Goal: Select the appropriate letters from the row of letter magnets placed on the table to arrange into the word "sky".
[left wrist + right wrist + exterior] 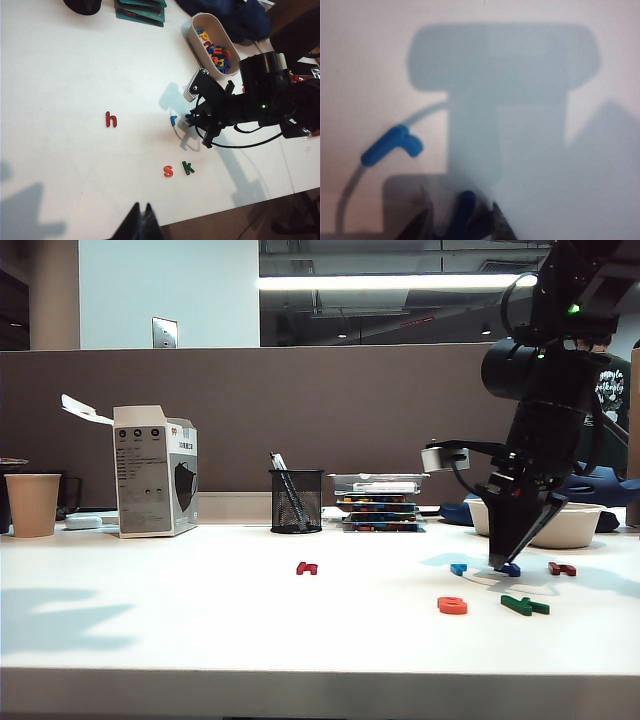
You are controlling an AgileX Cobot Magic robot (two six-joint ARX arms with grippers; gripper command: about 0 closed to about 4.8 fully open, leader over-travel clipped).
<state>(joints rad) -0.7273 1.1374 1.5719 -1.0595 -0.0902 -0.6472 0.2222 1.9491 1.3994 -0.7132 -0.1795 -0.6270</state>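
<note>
On the white table [200, 630] the orange-red letter [452, 605] and the dark green letter [524, 605] lie side by side near the front; the left wrist view shows them as "s" [168, 171] and "k" [188, 167]. Behind them my right gripper [505, 562] points down over the dark blue letter [512, 569]. In the right wrist view that dark blue letter [465, 204] lies between the spread fingers of the right gripper [460, 222]. My left gripper [141, 209] is shut and empty, high above the table's front edge.
A light-blue "r" [458, 567] [392, 145] lies just left of the right gripper, one dark-red letter [562, 568] to its right and a dark-red "h" [306, 567] further left. Behind stand a white bowl [560, 530] of letters, stacked trays [378, 502], a mesh pen holder [296, 500], a box [155, 470] and a paper cup [32, 503].
</note>
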